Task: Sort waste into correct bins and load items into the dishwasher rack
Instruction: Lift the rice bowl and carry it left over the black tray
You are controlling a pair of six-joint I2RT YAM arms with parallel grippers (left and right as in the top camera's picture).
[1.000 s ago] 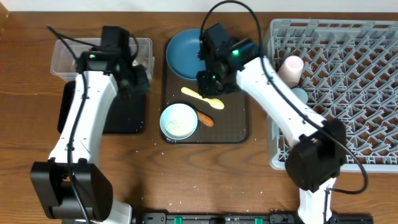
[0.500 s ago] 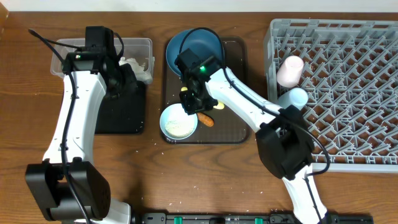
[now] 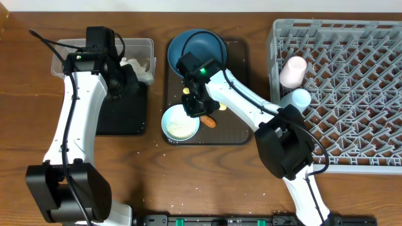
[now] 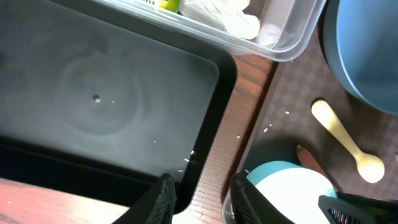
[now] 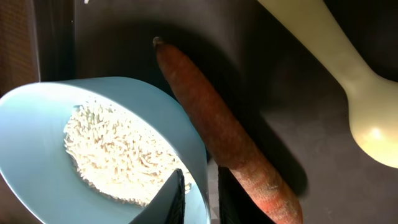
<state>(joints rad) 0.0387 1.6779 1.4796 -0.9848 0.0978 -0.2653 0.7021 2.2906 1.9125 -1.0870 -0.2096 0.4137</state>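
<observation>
My right gripper (image 3: 195,108) (image 5: 199,199) is closing on the right rim of the pale bowl (image 3: 169,117) (image 5: 31,143), one finger inside and one outside. The bowl holds white rice (image 5: 118,149). The orange-brown food piece (image 3: 209,122) (image 5: 230,137) lies right beside the outer finger. The pale yellow spoon (image 5: 348,74) (image 4: 348,140) lies behind it, mostly hidden under the arm from overhead. My left gripper (image 3: 130,83) (image 4: 202,202) is open and empty over the black tray (image 3: 122,116) (image 4: 93,106). White paper (image 4: 224,18) lies in the clear tub (image 3: 63,59).
The dark blue plate (image 3: 198,47) lies at the back of the brown serving tray (image 3: 242,135). The grey rack (image 3: 352,94) on the right holds the pink cup (image 3: 292,71) and the pale blue cup (image 3: 300,98). Loose rice grains (image 3: 144,142) dot the table.
My right gripper has moved from the plate and spoon, toward me and slightly left, down to the bowl's rim. My left gripper has shifted slightly left. Little moved in the last half second.
</observation>
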